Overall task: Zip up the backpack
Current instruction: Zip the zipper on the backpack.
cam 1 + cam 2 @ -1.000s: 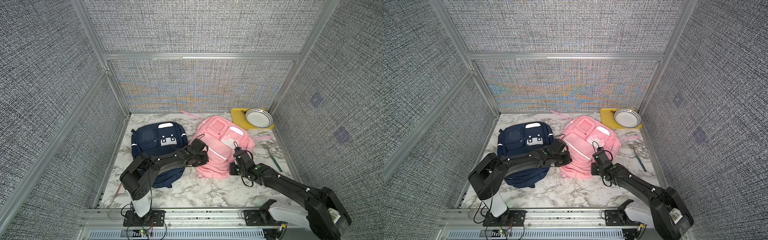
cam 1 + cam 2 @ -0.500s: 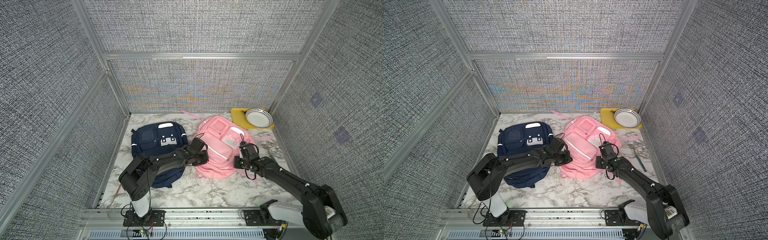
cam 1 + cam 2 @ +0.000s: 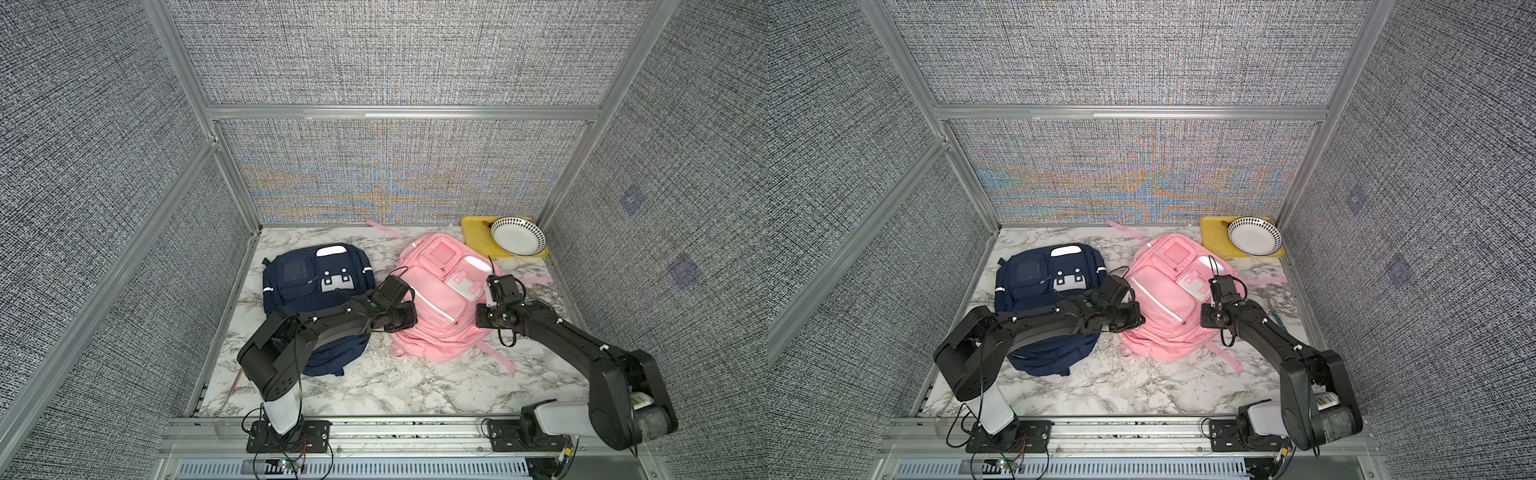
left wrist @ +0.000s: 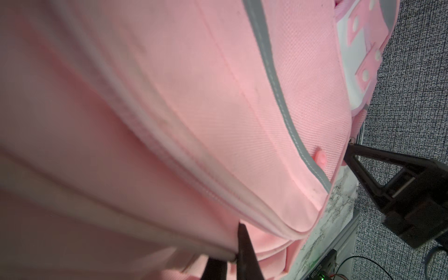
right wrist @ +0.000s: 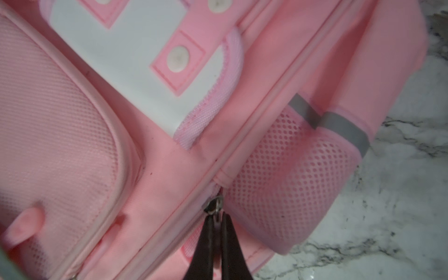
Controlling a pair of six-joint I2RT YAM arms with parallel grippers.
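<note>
2 black arms reach in from the rail at the lower edge of both top views, across the marble table (image 3: 374, 386).

The left gripper (image 4: 230, 252) is clamped on a fold of pink fabric at the lower left edge of the pink backpack (image 3: 432, 307). Its fingers meet just under a pale piped seam.

The right gripper (image 5: 217, 218) is closed on the metal zipper pull (image 5: 214, 204) on the bag's right side, just beside the mesh side pocket (image 5: 291, 184). Whether the zipper teeth past the pull are joined cannot be told, because a fabric flap covers the track.

The pink backpack lies flat with its front up, a little right of centre in both top views. Its white patch (image 3: 463, 286) with 2 pink snap tabs faces the camera. 1 loose pink strap (image 3: 498, 359) trails over the table toward the lower right.

A navy backpack (image 3: 316, 286) also lies front up, just beside it on the left. The left arm crosses over its lower half.

Farther back, in the upper right corner of the table, a yellow tray (image 3: 473, 241) holds 1 white bowl (image 3: 517, 243) with a dotted rim. Grey woven panels (image 3: 395, 174) in aluminium frames close the scene behind.
</note>
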